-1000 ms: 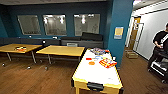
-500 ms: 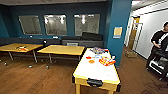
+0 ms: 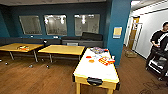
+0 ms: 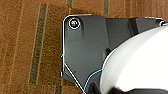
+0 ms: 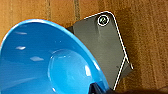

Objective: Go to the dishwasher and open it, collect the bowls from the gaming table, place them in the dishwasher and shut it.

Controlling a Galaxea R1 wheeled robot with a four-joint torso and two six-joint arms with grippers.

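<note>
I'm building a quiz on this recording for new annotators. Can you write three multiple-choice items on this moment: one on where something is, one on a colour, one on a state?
1. Where do the small orange bowls lie?
A. On the white-topped, yellow-rimmed gaming table
B. On the wooden floor
C. On the dark sofa

2. What colour is the bowl seen close up in the right wrist view?
A. Red
B. Bright blue
C. White

3. How does the person at the right edge of the head view stand?
A. Sitting at a yellow table
B. Lying on the sofa
C. Upright near the light-coloured wall

Answers:
1 A: the orange bowls sit on the gaming table, toward its far end beside colourful game boxes.
2 B: the blue bowl shows bright blue, inside facing the camera, over the wooden floor.
3 C: the person is upright beside the wall.
</note>
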